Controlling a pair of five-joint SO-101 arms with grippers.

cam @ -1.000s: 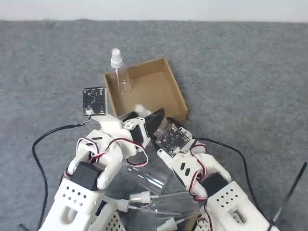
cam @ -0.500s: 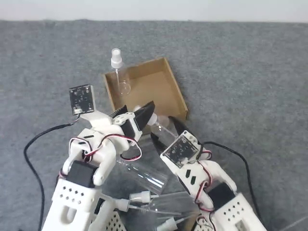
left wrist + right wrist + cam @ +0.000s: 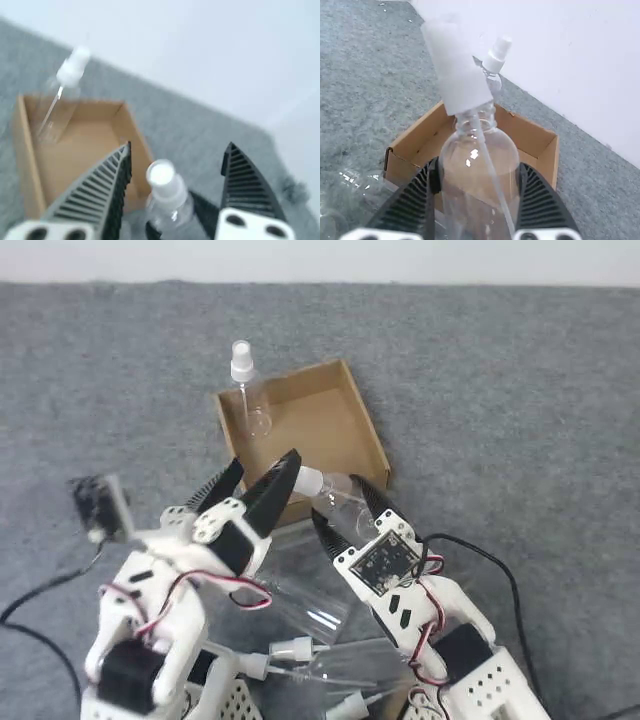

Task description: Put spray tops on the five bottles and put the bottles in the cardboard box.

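Grips a capped bottle (image 3: 476, 162) in the right claw (image 3: 337, 503), tilted just before the box's (image 3: 372, 440) near wall. Holds the left claw (image 3: 265, 462) spread wide, just beside its spray top (image 3: 162, 176). Has a second bottle (image 3: 250, 405) upright in the box's far corner. Has spare bottles (image 3: 305, 602) lying on the desk (image 3: 500, 390), crowded between the arm bases.

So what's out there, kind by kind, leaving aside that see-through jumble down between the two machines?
Grippers: 2, the left gripper and the right gripper.
Cardboard box: 1.
Spray-topped bottles: 2, the boxed bottle and the held bottle in the right gripper.
Total: 5.
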